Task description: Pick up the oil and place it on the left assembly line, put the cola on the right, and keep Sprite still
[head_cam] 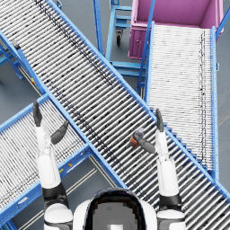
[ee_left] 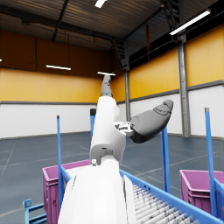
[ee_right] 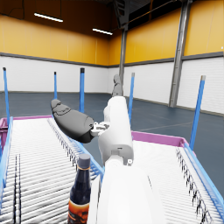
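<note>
Head view: a long roller conveyor [head_cam: 90, 90] runs diagonally from the upper left of the frame to the lower right. A second conveyor [head_cam: 18, 148] sits at the lower left. A third [head_cam: 179, 81] at the upper right ends at a magenta bin [head_cam: 175, 11] along the top edge. The left hand [head_cam: 45, 123] is at centre left, thumb spread from the fingers, holding nothing. The right hand [head_cam: 156, 134] is right of centre, also spread and empty. A dark bottle [head_cam: 134, 140] stands on the diagonal conveyor just beside its thumb (whether they touch is unclear).

Left wrist view: the left hand [ee_left: 120, 127] points upward, thumb wide apart, before yellow warehouse walls.

Right wrist view: the right hand [ee_right: 100, 124] is spread, empty. The dark bottle [ee_right: 81, 188], orange-labelled and upright, stands beside the forearm; whether it is oil or cola cannot be told.
</note>
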{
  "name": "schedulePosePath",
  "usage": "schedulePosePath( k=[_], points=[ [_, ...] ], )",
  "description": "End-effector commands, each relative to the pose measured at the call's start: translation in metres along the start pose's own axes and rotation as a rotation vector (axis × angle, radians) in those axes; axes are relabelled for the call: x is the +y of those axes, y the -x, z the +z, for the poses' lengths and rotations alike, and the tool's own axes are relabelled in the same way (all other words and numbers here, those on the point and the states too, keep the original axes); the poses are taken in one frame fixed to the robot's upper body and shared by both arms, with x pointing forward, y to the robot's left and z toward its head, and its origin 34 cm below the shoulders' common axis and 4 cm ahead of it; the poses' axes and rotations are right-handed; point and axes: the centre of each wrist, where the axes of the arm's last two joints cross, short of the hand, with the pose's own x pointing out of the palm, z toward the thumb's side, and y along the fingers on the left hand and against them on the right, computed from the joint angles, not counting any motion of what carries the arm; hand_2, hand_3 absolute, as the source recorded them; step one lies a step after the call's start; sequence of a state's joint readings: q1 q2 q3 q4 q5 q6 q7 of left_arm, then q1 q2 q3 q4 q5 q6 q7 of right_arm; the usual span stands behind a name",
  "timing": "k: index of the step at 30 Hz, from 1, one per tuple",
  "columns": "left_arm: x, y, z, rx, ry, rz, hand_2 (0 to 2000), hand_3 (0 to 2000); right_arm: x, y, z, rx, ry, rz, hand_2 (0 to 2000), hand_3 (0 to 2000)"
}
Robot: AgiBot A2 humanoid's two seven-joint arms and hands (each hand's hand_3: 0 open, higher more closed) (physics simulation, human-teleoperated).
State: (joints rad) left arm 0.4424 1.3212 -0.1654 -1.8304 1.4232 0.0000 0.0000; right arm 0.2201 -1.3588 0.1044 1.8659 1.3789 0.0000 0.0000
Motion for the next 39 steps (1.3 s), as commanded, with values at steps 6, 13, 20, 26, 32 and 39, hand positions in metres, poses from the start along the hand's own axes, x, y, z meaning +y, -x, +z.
schedulePosePath(
  k=[6, 13, 20, 26, 32, 39],
  points=[
    [0.003, 0.002, 0.001, 0.000, -0.005, 0.010, 0, 0, -0.001, -0.014, -0.059, -0.032, -0.217, 0.033, 0, 0],
    [0.005, 0.003, -0.009, -0.004, 0.030, 0.016, 0, 0, -0.006, -0.036, -0.111, -0.055, -0.405, 0.082, 0, 0],
    [0.007, 0.003, -0.017, -0.009, 0.057, 0.022, 0, 0, -0.007, -0.045, -0.149, -0.060, -0.556, 0.084, 0, 0],
    [0.004, 0.001, -0.022, -0.015, 0.079, 0.017, 0, 0, -0.008, -0.053, -0.177, -0.058, -0.675, 0.089, 0, 0],
    [0.007, 0.001, -0.022, -0.018, 0.076, 0.023, 0, 0, -0.013, -0.057, -0.184, -0.076, -0.710, 0.107, 2000, 980],
    [0.008, 0.002, -0.019, -0.021, 0.062, 0.029, 0, 0, -0.064, -0.021, -0.130, -0.154, -0.458, -0.103, 2000, 2000]
  ],
)
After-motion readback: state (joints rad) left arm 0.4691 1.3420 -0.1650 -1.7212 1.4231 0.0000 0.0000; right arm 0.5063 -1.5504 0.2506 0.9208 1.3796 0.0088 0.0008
